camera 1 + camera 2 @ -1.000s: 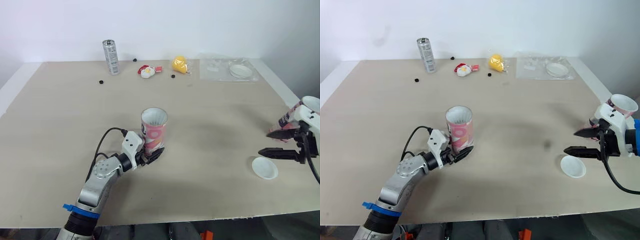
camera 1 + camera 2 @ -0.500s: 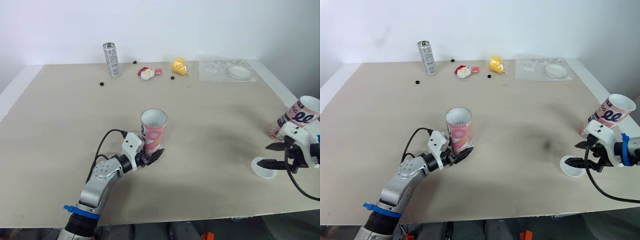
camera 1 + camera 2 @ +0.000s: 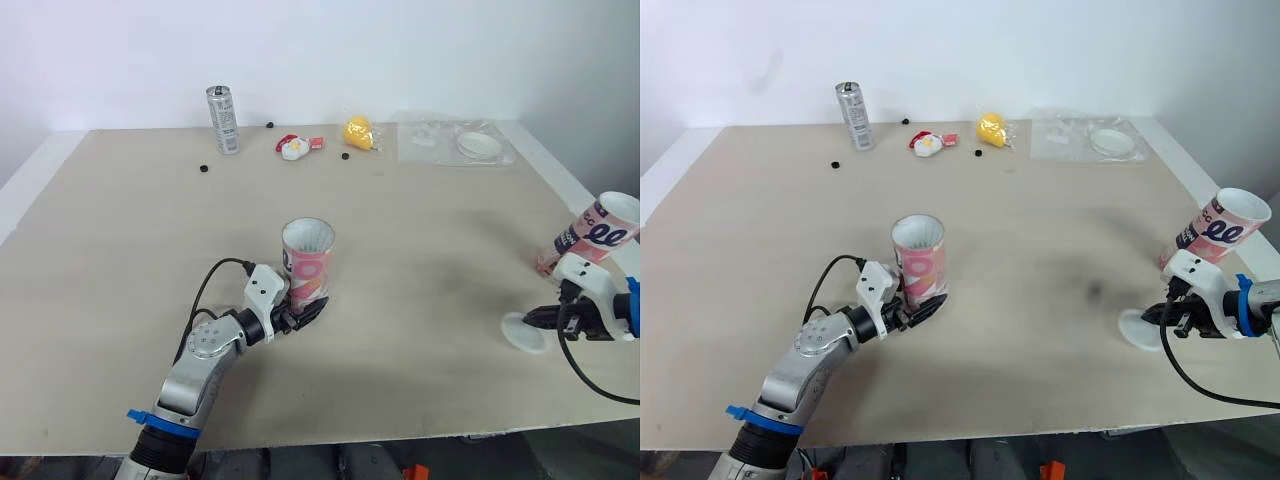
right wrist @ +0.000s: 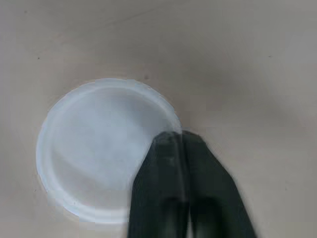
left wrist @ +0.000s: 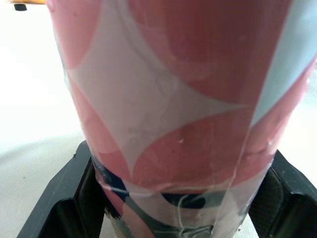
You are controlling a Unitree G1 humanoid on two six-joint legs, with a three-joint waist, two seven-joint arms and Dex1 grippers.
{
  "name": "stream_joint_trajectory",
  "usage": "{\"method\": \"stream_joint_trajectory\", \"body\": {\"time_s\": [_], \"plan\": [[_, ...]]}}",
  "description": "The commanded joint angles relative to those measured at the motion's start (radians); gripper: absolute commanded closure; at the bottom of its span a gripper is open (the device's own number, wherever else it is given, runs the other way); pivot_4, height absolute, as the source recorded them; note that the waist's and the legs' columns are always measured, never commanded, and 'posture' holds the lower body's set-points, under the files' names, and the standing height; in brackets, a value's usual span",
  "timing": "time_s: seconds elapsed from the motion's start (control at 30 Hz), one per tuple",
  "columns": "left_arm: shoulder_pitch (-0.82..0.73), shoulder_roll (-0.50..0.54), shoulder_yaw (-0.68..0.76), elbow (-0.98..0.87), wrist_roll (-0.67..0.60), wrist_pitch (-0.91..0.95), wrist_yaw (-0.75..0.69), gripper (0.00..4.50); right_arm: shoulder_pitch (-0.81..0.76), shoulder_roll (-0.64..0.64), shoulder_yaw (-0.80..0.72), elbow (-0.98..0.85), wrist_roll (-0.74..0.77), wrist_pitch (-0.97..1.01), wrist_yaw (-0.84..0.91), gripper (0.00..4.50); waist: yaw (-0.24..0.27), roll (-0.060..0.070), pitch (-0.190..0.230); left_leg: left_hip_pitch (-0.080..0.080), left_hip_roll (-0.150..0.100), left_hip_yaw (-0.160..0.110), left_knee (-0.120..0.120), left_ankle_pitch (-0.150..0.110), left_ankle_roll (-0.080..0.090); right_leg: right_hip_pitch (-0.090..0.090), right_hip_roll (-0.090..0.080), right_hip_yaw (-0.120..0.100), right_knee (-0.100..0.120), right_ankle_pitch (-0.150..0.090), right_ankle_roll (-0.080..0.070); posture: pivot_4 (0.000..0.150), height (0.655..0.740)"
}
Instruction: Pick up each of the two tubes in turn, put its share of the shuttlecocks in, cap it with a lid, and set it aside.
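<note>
White lid (image 4: 99,148) at 4 o'clock on worktop (image 3: 120,260), rim pinched by closed right end effector (image 4: 181,141). Left end effector (image 3: 300,312) clamps base of upright pink tube (image 3: 307,262), mid-worktop. Lift lid level, seat squarely on open mouth; thin rim may slip.

Left arm (image 3: 200,352) is silver-grey, blue-banded, with white wrist housing (image 3: 263,287) (a black cable (image 3: 205,281) loops out).

Beige table (image 3: 120,260). Upper left: upright silver can (image 3: 222,118). Upper centre: red-and-white toy (image 3: 293,146), yellow object (image 3: 359,129), scattered black bits (image 3: 203,167). Upper right: clear bag (image 3: 432,140) holding a bagged lid (image 3: 478,143). Centre: upright pink tube (image 3: 307,262). Right edge: pinched white lid (image 3: 524,332) near a leaning tube (image 3: 597,235).
</note>
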Motion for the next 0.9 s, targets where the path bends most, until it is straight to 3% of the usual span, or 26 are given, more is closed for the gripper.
{"method": "stream_joint_trajectory", "body": {"time_s": [0.03,0.2,0.3,0.4,0.6,0.9], "plan": [[-0.001,0.001,-0.012,0.005,-0.003,0.011,-0.003,1.15,0.0,-0.011,-0.033,-0.015,0.026,-0.015,0.044,4.47,0.0,0.0,0.0,0.0,0.0,0.0,0.0,0.0,0.0,0.0,0.0,0.0,0.0,0.0,0.0,0.15,0.74],[-0.01,-0.003,-0.011,0.021,-0.003,-0.001,-0.01,1.15,-0.026,-0.007,-0.097,-0.258,0.227,0.17,0.154,4.47,-0.001,0.002,-0.001,0.0,0.0,0.0,0.0,0.0,0.0,0.0,0.0,0.0,0.0,0.001,0.002,0.15,0.74],[-0.027,-0.012,-0.011,0.033,-0.009,-0.007,-0.015,1.15,-0.136,0.053,-0.1,-0.506,0.411,0.373,0.121,4.47,-0.004,0.003,-0.001,0.0,0.0,-0.001,0.001,0.0,0.0,0.0,0.001,0.001,0.0,0.002,0.002,0.15,0.74],[-0.044,-0.027,-0.008,0.066,-0.01,-0.033,-0.019,1.15,-0.309,0.179,-0.072,-0.619,0.508,0.489,0.015,4.47,-0.002,0.001,0.0,0.0,0.001,-0.003,0.002,0.0,0.0,0.0,0.003,0.0,0.0,0.002,-0.001,0.15,0.74],[-0.055,-0.054,-0.02,0.135,0.003,-0.083,-0.032,1.15,-0.598,0.441,0.05,-0.572,0.461,0.493,-0.153,4.47,0.004,0.0,0.0,-0.005,0.0,-0.003,0.004,0.0,0.0,-0.002,0.001,-0.001,-0.001,0.002,-0.001,0.15,0.74],[-0.051,-0.045,-0.043,0.179,0.035,-0.125,-0.037,1.15,-0.733,0.549,0.166,-0.369,0.309,0.395,-0.187,4.47,0.009,0.0,0.0,-0.008,-0.002,-0.005,0.004,-0.001,0.001,-0.003,-0.002,-0.003,-0.002,0.003,0.004,0.15,0.74]]}}
